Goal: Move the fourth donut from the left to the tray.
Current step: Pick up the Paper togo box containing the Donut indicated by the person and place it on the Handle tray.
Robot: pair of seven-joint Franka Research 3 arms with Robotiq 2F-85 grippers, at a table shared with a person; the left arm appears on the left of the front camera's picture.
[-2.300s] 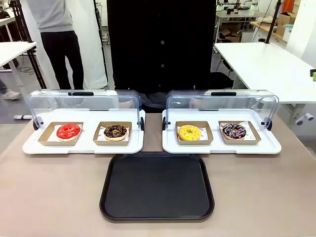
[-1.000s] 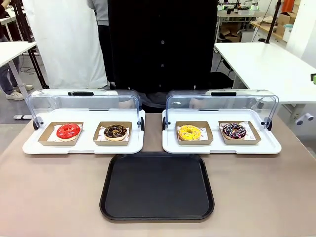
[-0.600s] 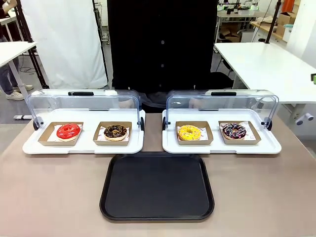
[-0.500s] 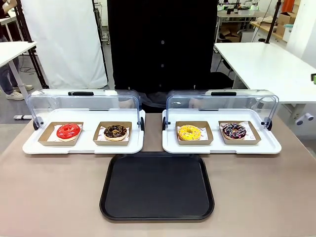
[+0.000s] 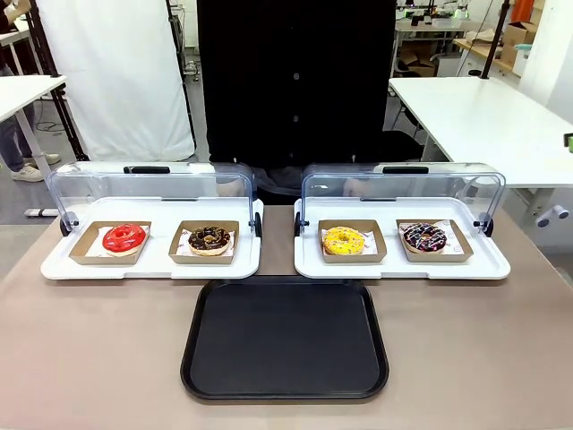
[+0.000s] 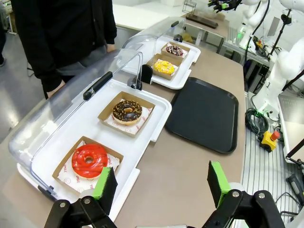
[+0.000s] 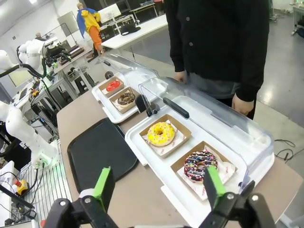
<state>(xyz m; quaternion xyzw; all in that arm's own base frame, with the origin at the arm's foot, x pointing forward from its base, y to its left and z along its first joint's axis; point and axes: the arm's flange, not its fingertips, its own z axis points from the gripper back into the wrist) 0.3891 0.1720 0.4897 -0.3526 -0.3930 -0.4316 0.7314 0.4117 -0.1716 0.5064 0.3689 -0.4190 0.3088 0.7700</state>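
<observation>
Taupe tabletop [image 5: 89, 358] is shared with a person [image 5: 295, 81] in a black buttoned garment, seen standing at the far side. Two white display trays, one at the left [image 5: 152, 264] and one at the right [image 5: 403, 267], are set side by side along the far half, each with its clear lid [image 5: 148, 184] raised. The tray [image 5: 285, 339], black and bare, is laid just in front of them at the middle. The left gripper [image 6: 160, 180] is held above the table's left end with its green-padded fingers wide apart and nothing between them; the right gripper [image 7: 158, 186] is likewise spread and unloaded above the right end. Four donuts are lined up in brown cardboard dishes: a red donut [image 5: 124, 237], a crumb-topped chocolate donut [image 5: 209, 238], a yellow donut [image 5: 344, 240] and the fourth donut [image 5: 424, 237], which is seated in its dish at the right end of the right display tray. Red print on the white paper liners [image 6: 66, 176] is too small to be read.
</observation>
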